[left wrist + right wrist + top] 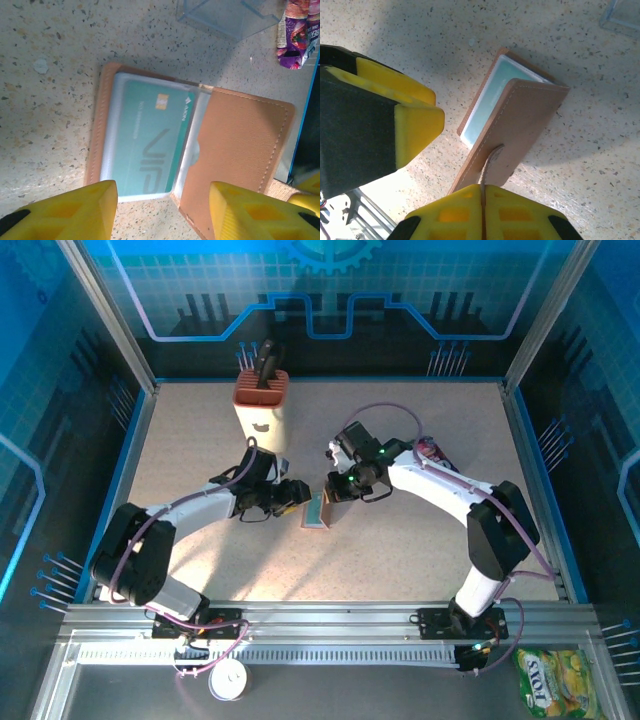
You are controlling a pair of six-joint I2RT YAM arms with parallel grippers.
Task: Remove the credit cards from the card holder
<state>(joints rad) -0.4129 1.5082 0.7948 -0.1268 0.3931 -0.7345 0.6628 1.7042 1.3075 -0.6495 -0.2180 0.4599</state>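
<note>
Seen from above, the flat brown leather-look card holder [318, 510] lies near the middle of the speckled beige table [200, 570], well apart from every edge. It sits between the left gripper [293, 496] and the right gripper [338, 486]. A cream block with an orange top [260, 400] stands by the far edge. A purple snack packet [432, 452] lies beside the right arm. The near half of the table is bare, which leaves room to draw a card out and lay it down.

From the left wrist, the left gripper's yellow fingers [75, 210] stand about half spread over the open holder, with nothing between them. A teal plastic credit card [150, 145] sits inside a clear sleeve on the lower leaf, and the brown flap is lifted to one side. A clear plastic tray [230, 17] stands just beyond the holder.

From the right wrist, the right gripper's fingers are closed on the flap's thin strap and hold it tilted up off the card.

The card is probably light, stiff and slick, and it looks snug in its sleeve. The best hold is likely the card's edge at the sleeve's half-round notch, sliding it flat rather than lifting. The holder is probably light too and would drag along unless pinned.
</note>
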